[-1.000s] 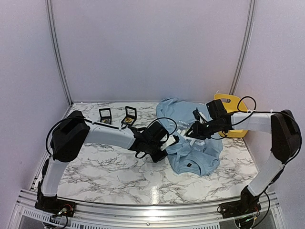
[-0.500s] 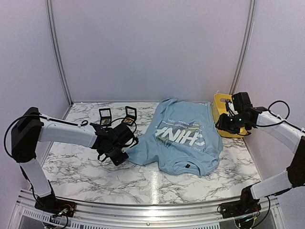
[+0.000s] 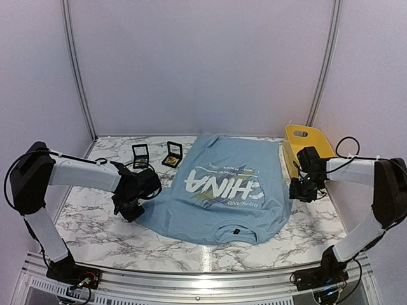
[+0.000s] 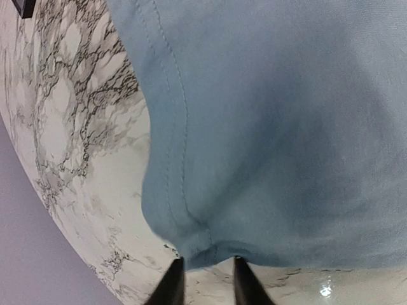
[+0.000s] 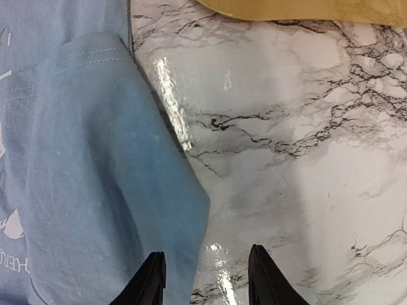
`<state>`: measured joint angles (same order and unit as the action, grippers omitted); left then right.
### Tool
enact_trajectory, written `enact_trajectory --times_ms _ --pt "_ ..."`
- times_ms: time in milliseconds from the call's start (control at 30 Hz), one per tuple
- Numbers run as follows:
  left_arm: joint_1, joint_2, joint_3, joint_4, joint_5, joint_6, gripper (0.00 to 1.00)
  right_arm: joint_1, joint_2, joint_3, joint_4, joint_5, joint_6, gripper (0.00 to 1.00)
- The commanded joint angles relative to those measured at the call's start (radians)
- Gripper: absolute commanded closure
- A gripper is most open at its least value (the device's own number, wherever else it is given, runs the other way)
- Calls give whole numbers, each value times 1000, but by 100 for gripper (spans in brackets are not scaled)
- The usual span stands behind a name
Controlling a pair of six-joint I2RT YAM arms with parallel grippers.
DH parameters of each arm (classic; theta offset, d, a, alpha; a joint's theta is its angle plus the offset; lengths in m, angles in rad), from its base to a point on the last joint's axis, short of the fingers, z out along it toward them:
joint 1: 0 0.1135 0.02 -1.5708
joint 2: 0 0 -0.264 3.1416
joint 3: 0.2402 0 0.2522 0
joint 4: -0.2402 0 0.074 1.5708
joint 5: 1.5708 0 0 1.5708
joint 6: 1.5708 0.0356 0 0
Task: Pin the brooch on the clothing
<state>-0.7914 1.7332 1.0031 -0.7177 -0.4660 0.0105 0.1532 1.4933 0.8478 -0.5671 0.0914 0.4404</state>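
The clothing, a light blue T-shirt with white "CHINA" lettering, lies spread flat on the marble table, collar toward the arms. My left gripper sits low at its left sleeve corner. In the left wrist view the sleeve hem touches the tips of the left gripper, whose jaws stand narrowly open over bare marble. My right gripper is at the right sleeve edge. The right gripper is open, one finger above the cloth. A gold piece, probably the brooch, rests in a small black box.
A second small black box stands left of the first, behind the left arm. A yellow basket sits at the back right, close to the right gripper; its edge shows as the yellow basket. Purple walls enclose the table.
Both arms have drawn apart and pulled the bunched shirt out flat. The left gripper has parted slightly at the sleeve corner. The right gripper came down from the basket to the right sleeve.
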Motion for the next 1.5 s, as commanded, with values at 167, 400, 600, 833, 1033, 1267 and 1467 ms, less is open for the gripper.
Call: enact_trajectory --times_ms 167,400,600,833,1033,1267,1467 --pt "-25 -96 140 -68 18 38 17 2 3 54 -3 74 -19 67" --pt "-96 -258 87 283 406 124 25 9 67 59 74 17 -60 66" --pt "-146 -138 94 312 459 79 27 22 161 79 71 -17 -54 66" --pt "-251 -40 -5 407 535 215 2 22 133 31 52 -66 17 100" --pt "-295 62 17 507 438 271 2 21 -138 -19 -133 -8 161 100" --pt "-296 118 9 520 392 286 18 21 -441 1 -460 4 275 100" --pt "-299 82 -54 555 453 291 54 22 -434 8 -622 -77 267 100"
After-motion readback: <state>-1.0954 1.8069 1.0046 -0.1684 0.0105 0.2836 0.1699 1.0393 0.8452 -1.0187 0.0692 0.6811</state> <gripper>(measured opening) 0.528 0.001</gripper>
